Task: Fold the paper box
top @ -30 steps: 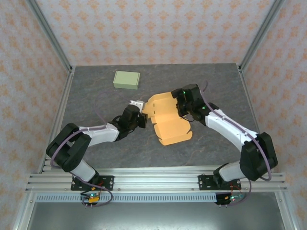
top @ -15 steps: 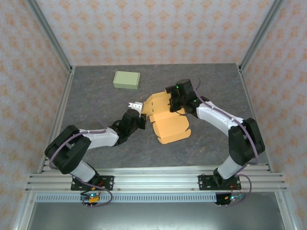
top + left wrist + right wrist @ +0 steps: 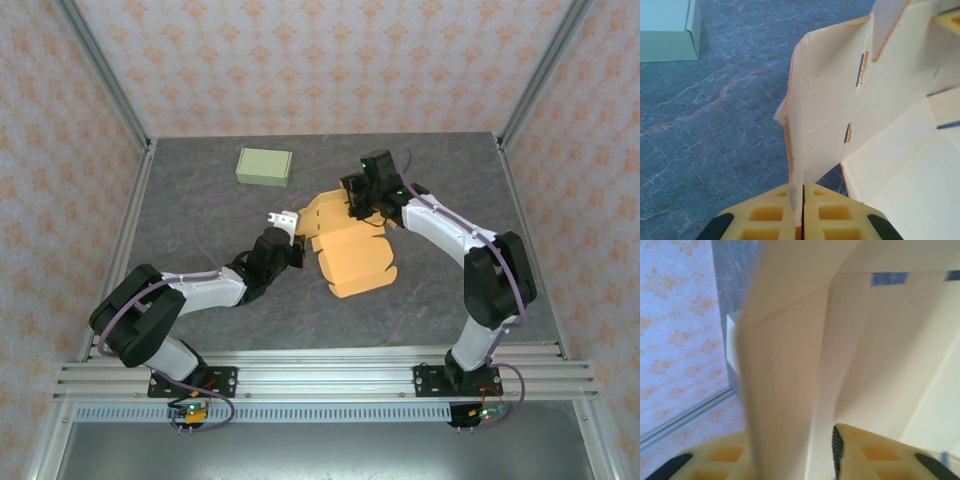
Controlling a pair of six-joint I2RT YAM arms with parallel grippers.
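box (image 3: 352, 262): light thin card, floppy, creases easily.
Left claw (image 3: 802, 196) clamped on left flap (image 3: 820, 125).
Right claw (image 3: 790, 439) straddles far flap (image 3: 785, 350); not clamped yet.
You hold near creases, gently.

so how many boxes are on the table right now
2. A closed green box sits at the far side, left of centre. An unfolded orange paper box lies in the middle with some flaps raised. None seems hidden.

No readable text, label, brand or number anywhere. Plain orange card on paper box (image 3: 352, 255); green box (image 3: 264, 166) plain too; walls (image 3: 320, 60) carry flower pattern only.
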